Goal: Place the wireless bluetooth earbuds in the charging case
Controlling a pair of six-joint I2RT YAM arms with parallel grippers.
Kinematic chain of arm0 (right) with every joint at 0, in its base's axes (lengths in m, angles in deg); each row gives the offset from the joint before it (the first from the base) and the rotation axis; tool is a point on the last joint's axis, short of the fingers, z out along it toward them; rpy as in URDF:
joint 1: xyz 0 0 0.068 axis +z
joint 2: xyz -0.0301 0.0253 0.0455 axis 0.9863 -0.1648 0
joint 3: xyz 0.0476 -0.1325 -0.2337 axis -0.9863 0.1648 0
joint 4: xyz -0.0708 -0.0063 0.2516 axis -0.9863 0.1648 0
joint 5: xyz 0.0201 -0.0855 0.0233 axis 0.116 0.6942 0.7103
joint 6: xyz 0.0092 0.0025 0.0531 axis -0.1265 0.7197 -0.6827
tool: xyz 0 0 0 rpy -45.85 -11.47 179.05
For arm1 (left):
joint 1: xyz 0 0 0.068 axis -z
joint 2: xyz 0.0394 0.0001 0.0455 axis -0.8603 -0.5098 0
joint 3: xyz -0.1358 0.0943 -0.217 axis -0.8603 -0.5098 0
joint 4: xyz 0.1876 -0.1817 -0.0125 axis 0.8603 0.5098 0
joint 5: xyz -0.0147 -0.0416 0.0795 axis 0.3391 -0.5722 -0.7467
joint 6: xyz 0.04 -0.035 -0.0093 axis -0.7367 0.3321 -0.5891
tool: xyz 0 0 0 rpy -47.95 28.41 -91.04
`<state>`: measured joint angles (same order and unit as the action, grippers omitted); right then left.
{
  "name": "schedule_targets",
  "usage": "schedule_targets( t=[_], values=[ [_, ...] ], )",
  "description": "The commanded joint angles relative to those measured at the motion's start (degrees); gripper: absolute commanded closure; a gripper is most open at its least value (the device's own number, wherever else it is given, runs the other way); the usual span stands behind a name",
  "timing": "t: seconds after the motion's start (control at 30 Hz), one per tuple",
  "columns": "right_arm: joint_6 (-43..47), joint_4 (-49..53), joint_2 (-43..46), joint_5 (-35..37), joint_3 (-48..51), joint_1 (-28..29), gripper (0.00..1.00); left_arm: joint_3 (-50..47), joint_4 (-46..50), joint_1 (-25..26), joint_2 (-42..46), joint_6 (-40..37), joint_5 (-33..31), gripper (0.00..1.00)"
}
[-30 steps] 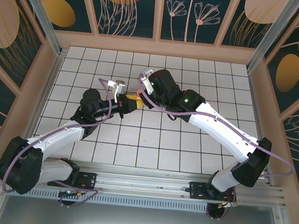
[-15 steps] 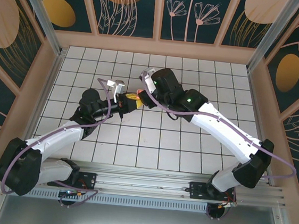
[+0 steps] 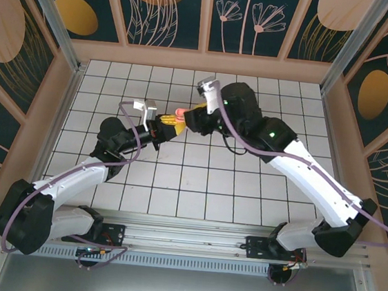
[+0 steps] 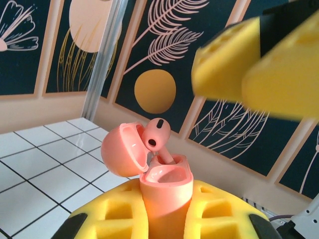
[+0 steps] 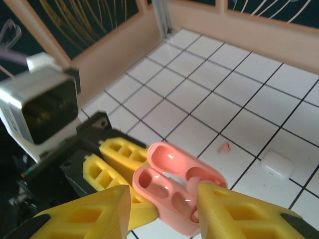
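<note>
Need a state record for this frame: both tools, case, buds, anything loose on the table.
left tool: shut on pink charging case
lid: open
pink earbud: stem in the case, head above the rim, not fully seated
right tool: open, near the case, not touching it
table: second pink earbud lying loose, white case beside it, apart

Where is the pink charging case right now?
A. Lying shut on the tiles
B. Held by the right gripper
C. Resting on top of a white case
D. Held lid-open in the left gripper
D: the pink charging case stands with its lid open, clamped in the left gripper, while the right gripper hangs open, apart from it.
</note>
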<state>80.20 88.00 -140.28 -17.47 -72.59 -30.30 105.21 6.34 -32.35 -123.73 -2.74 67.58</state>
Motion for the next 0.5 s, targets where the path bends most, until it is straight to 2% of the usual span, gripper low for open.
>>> schedule_targets(
  t=[0.0,0.13,0.47],
  values=[
    [-4.8,-2.8,2.7,-2.4,-0.6,-2.5,0.6,1.0,-4.4,0.0,1.0,-2.6,0.7,1.0],
    [-7.0,-5.6,4.6,-6.3,2.1,-4.8,0.6,1.3,-4.6,0.0,0.9,-3.1,0.7,1.0],
    [-6.1,-1.9,1.5,-2.6,1.7,-5.0,0.63,2.3,-1.3,0.0,2.3,-6.4,1.3,1.0]
  ],
)
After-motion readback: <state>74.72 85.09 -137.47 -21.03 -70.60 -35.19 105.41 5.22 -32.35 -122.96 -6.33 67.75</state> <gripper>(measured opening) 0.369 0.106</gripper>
